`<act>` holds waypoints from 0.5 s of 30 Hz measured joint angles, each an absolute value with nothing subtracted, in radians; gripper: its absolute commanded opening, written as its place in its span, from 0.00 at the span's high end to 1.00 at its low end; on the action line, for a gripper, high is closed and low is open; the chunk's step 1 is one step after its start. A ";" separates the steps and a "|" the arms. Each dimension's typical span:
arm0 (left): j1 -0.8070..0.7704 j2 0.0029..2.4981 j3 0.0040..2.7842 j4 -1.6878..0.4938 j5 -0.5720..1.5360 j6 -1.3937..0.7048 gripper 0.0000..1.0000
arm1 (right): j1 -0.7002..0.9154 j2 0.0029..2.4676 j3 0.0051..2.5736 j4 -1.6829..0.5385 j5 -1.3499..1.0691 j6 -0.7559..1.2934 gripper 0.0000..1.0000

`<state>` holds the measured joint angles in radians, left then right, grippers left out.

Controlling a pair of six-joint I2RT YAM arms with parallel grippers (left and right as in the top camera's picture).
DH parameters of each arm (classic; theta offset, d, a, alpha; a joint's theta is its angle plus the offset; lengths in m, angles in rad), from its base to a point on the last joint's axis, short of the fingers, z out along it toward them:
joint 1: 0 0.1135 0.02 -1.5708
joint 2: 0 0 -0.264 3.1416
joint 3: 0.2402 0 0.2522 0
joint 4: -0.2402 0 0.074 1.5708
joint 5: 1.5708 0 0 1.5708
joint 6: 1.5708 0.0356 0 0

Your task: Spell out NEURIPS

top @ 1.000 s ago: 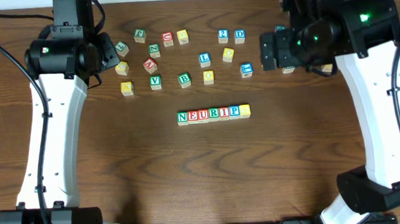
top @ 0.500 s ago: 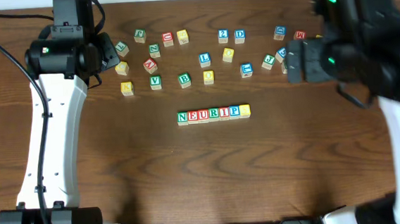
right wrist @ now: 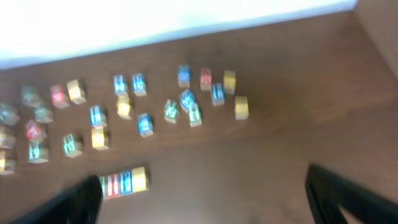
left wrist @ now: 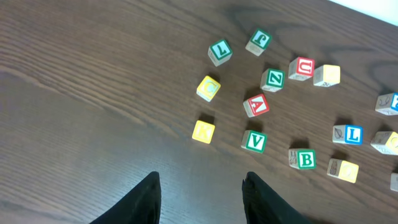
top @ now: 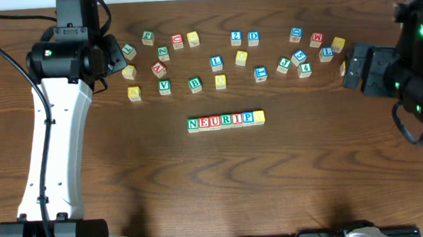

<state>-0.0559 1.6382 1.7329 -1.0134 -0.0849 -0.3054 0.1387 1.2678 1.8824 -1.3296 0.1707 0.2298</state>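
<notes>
The row of cubes [top: 226, 120] sits mid-frame in the overhead view on the brown desk [top: 201, 186]. Its seven cubes touch side by side: N, E, U, R, I, P in green, blue and red, with a yellow-faced cube [top: 259, 117] at the right end. Loose cubes [top: 192, 60] lie scattered above. The left fingers [left wrist: 146, 202], at upper left, stand partly apart and empty. The right fingers [right wrist: 348, 199], at the right edge, are spread wide and hold nothing.

The right wrist view is blurred, so no letter on the loose cubes [right wrist: 144, 124] can be read, and one finger [right wrist: 78, 202] of the right gripper [right wrist: 203, 179] hides the left part of the row of cubes [right wrist: 127, 180]. Overhead, the right arm [top: 417, 70] is cut off by the edge.
</notes>
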 measured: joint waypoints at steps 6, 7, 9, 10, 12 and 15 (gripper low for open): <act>-0.056 1.638 1.730 -1.013 -0.085 -0.305 0.58 | 0.067 1.002 1.430 -0.998 0.146 0.169 0.01; -0.056 1.638 1.729 -1.013 -0.085 -0.306 0.58 | 0.062 0.955 1.351 -0.945 0.144 0.162 0.01; -0.056 1.638 1.728 -1.013 -0.085 -0.306 0.58 | 0.060 0.868 1.213 -0.861 0.143 0.148 0.01; -0.056 1.638 1.728 -1.014 -0.085 -0.305 0.58 | 0.060 0.817 1.132 -0.805 0.144 0.144 0.01; -0.056 1.638 1.728 -1.013 -0.085 -0.305 0.58 | 0.060 0.731 0.995 -0.720 0.146 0.138 0.01; -0.056 1.638 1.728 -1.013 -0.085 -0.306 0.58 | 0.060 0.591 0.772 -0.524 0.147 0.131 0.01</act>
<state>-0.0559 1.6382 1.7275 -1.0134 -0.0849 -0.3058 0.0601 0.5907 0.7723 -0.5236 0.1467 0.1314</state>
